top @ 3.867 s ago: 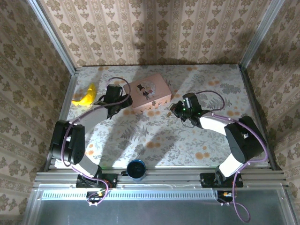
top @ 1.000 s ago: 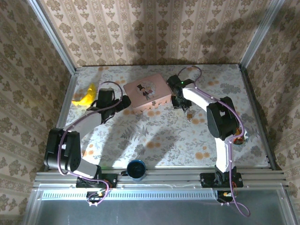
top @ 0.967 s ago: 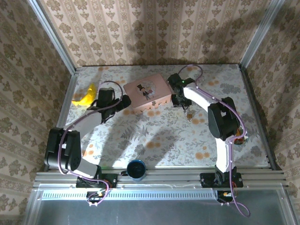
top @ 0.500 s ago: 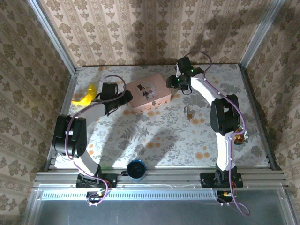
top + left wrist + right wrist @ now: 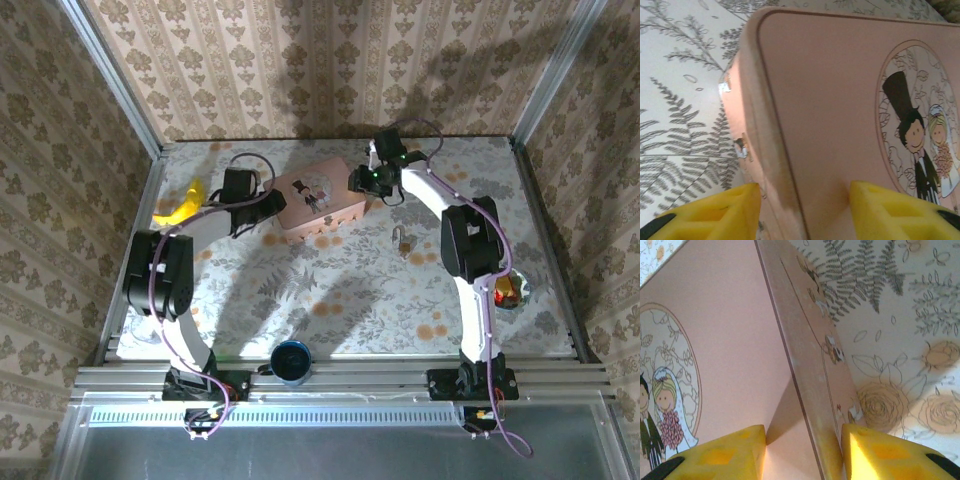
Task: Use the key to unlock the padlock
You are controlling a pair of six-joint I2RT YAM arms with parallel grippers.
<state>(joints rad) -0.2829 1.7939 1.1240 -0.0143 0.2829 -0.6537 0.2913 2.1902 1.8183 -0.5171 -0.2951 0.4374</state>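
Observation:
The small brass padlock (image 5: pixel 402 240) lies loose on the flowered table, to the right of the pink box (image 5: pixel 318 200) and apart from both grippers. The key is too small to make out. My left gripper (image 5: pixel 268 208) straddles the box's left edge. In the left wrist view its yellow pads (image 5: pixel 715 212) sit one against the side wall and one on the lid (image 5: pixel 830 100). My right gripper (image 5: pixel 360 182) pinches the box's right edge (image 5: pixel 810 365) the same way, one pad on the lid and one against the wall.
A banana (image 5: pixel 182 205) lies at the far left near the wall. A dark blue cup (image 5: pixel 292 361) stands at the near edge. A small red and yellow thing (image 5: pixel 508 291) sits by the right arm. Papered walls close in three sides.
The right gripper left the padlock's spot and swung back to the box's far right edge. The left gripper slid up to the box's left edge and narrowed onto it. The padlock was set down on the table by the right gripper.

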